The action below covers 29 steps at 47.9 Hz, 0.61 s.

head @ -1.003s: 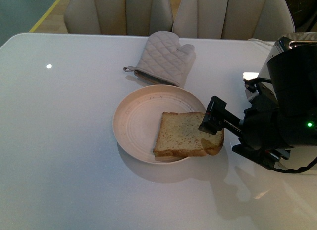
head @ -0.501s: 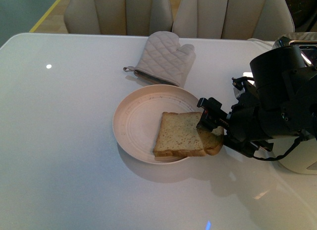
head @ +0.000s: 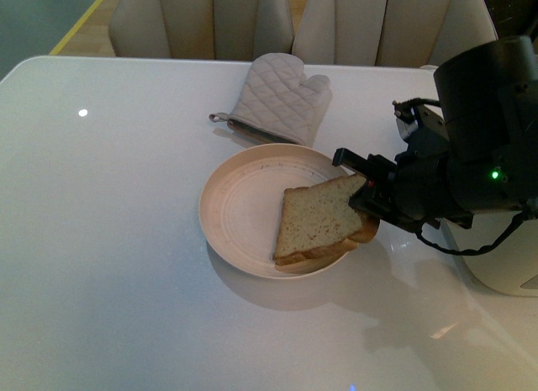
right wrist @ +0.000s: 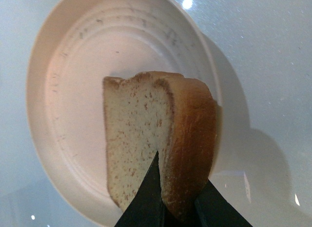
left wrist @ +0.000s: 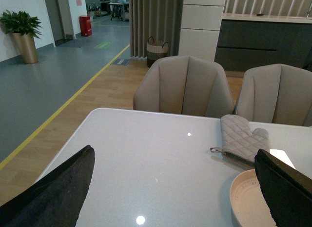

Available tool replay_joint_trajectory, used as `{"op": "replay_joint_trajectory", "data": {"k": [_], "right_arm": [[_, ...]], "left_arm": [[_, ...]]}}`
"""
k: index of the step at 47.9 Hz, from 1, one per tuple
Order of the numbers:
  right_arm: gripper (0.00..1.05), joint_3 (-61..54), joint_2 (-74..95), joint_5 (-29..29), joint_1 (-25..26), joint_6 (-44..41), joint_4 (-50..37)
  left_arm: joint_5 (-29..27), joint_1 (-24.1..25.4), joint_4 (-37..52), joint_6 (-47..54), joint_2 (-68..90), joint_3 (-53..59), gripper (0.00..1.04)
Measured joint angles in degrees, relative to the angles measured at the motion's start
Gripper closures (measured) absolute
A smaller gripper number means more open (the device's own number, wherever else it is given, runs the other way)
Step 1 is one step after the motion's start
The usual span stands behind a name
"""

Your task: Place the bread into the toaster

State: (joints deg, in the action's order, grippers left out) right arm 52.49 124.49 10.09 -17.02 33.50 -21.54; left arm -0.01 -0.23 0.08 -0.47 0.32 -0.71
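Observation:
The bread [head: 319, 219] is a thick tan slice with a brown crust, over the right half of the round beige plate [head: 220, 213]. My right gripper [head: 361, 193] is shut on the bread's right end and holds that end raised, so the slice tilts with its low edge down at the plate. In the right wrist view the bread [right wrist: 156, 139] stands on edge between my gripper's [right wrist: 168, 202] black fingers, above the plate [right wrist: 73, 90]. The toaster [head: 496, 269] is at the far right, mostly hidden behind the right arm. My left gripper [left wrist: 170, 197] is open and empty above the table.
A grey quilted oven mitt [head: 277, 97] lies behind the plate; it also shows in the left wrist view [left wrist: 241, 139], as does the plate's rim [left wrist: 239, 197]. Beige chairs [head: 210, 21] stand along the table's far edge.
My right gripper has risen with the bread's right end, tipping the slice up from flat. The plate has slid slightly right. The right arm now covers more of the toaster.

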Motion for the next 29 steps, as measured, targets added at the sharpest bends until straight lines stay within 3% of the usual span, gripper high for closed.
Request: {"op": "replay_joint_trajectory", "data": {"k": [15,25,29], "right_arm": [[1.01,-0.4,-15.7,0.0,-1.7,-4.3,3.4],[1.01,3.0,-28.7,-6.0,2.5,-14.1,10.2],[1.01,5.9,-34.4,-9.4,6.0,-22.0,14.0]], "left_arm": [[0.0,0.0,0.0,0.0,0.0,0.0,0.07],[0.0,0.0,0.0,0.0,0.0,0.0,0.07],[0.0,0.0,0.0,0.0,0.0,0.0,0.07]]}}
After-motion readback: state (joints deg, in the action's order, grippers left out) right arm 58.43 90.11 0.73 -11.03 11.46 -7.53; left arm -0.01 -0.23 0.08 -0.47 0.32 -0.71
